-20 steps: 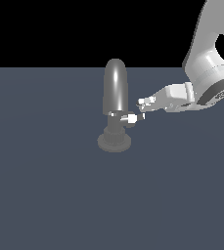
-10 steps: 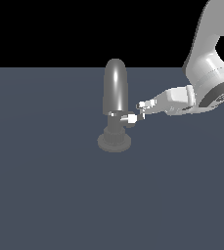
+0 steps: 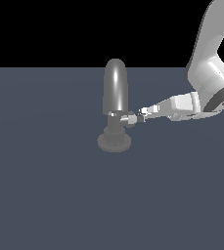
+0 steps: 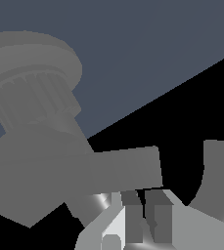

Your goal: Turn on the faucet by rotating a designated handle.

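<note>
The grey glossy faucet (image 3: 115, 90) stands upright on its round ridged base (image 3: 114, 142) in the middle of the exterior view. Its short handle (image 3: 128, 118) juts from the neck toward the exterior view's right. My gripper (image 3: 142, 114) reaches in from that side, its tips at the handle's free end, touching it or nearly so. In the wrist view the handle (image 4: 125, 168) is a grey bar just beyond my fingertips (image 4: 157, 217). The two fingertips lie close together with nothing between them. The ridged base (image 4: 33, 73) and part of the arched spout (image 4: 218, 171) also show there.
A flat dark grey-blue floor (image 3: 50, 195) spreads all around the faucet. My white arm (image 3: 209, 73) comes down from the exterior view's upper right.
My gripper has dropped a little and closed in on the handle's free end. The faucet's body looks unmoved, but the handle has begun to turn.
</note>
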`<state>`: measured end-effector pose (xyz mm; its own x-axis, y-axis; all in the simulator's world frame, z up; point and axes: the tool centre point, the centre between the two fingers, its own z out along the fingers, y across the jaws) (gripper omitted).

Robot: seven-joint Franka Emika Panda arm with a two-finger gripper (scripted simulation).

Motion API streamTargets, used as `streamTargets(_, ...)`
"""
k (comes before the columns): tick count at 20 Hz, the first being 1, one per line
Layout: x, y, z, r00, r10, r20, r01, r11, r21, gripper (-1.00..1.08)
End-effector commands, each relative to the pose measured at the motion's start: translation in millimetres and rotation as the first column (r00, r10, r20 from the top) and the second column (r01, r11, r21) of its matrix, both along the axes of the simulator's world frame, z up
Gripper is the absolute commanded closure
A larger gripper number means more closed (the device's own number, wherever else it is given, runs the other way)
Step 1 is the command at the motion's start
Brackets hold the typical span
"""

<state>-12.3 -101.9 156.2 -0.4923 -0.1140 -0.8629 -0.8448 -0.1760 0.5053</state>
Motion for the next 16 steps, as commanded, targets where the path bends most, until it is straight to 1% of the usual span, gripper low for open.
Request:
streamTargets(1, 0.0, -0.1, 0.0, 1.000, 0.000, 0.000, 0.000, 1.000, 0.000, 1.08)
streamTargets(13, -16.4, -3.7, -78.2, 0.999, -0.003, -0.033, 0.003, 1.000, 0.003, 1.08)
streamTargets(14, -16.4, -3.7, -78.2, 0.999, -0.003, -0.033, 0.003, 1.000, 0.003, 1.08)
streamTargets(15, 2.8, 0.1, -33.3, 0.999, 0.014, 0.041, -0.014, 1.000, 0.008, 1.08)
streamTargets(16, 3.8, 0.3, -37.1, 0.999, 0.013, 0.038, -0.013, 1.000, 0.008, 1.08)
